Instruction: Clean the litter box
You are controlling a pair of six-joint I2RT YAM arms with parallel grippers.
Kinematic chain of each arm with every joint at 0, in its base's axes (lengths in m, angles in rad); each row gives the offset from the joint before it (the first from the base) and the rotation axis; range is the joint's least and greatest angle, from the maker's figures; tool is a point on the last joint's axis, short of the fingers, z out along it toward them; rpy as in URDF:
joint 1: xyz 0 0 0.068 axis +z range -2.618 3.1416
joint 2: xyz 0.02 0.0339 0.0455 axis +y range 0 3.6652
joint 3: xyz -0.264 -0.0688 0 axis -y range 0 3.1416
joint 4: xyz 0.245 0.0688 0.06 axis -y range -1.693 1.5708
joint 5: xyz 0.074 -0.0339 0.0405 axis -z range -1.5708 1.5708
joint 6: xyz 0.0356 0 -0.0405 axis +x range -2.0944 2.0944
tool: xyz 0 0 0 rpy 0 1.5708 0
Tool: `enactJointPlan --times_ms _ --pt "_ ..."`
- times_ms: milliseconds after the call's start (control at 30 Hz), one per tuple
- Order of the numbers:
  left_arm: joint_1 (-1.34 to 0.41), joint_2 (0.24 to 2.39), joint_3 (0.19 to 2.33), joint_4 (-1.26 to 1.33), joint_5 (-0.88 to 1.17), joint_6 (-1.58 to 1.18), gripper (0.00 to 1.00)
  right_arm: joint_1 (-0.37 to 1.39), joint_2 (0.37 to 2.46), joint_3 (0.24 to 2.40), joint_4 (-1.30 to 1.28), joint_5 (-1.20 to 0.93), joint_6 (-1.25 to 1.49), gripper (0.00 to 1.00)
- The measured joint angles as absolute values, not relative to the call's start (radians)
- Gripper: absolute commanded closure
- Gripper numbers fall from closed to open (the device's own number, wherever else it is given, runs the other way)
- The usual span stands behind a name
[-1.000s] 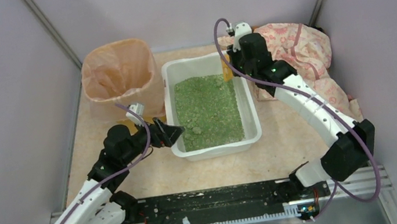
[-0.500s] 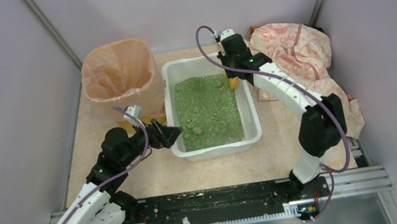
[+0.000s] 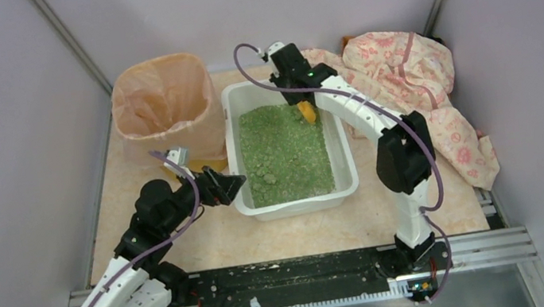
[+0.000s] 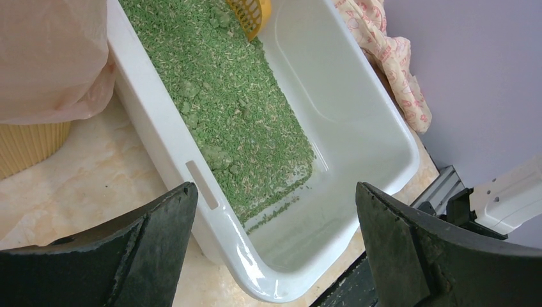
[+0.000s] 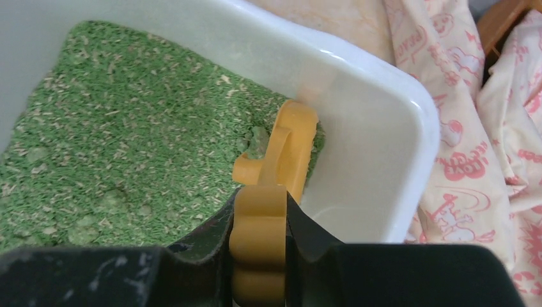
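scoop [image 5: 281,150] work is the step in hand, i'd say. the right hand [image 3: 298,98] is pinching the orange-yellow slotted scoop by its handle, with the blade down in the far right corner of the litter box [image 3: 298,204] and its tip in the green litter [image 3: 285,152] close to the white wall. the box sits mid-desk toward the far edge, long axis running near edge to far edge. it's a smooth, glossy plastic tub with rounded corners. the litter is loose and grainy, with a few lumps [image 4: 217,155] by the left wall. from the scoop they lie toward the near left. the left hand [image 3: 229,182] is nearer them but hangs spread wide and holds nothing, just beside the box's left rim. the bin [image 3: 163,104], lined with a thin peach bag, stands toward the desk's far left corner.
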State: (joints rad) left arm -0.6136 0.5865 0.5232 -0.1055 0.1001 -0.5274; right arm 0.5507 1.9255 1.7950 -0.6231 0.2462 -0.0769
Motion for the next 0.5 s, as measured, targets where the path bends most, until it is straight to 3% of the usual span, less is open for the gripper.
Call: enactJointPlan --times_ms 267,500 --pt "-0.614 0.573 0.509 -0.114 0.096 -0.528 0.01 0.647 1.985 1.882 -0.665 0.208 -0.085 1.0" --pt "-0.614 0.553 0.509 -0.115 0.089 -0.527 0.01 0.628 1.982 1.888 -0.659 0.107 -0.028 1.0"
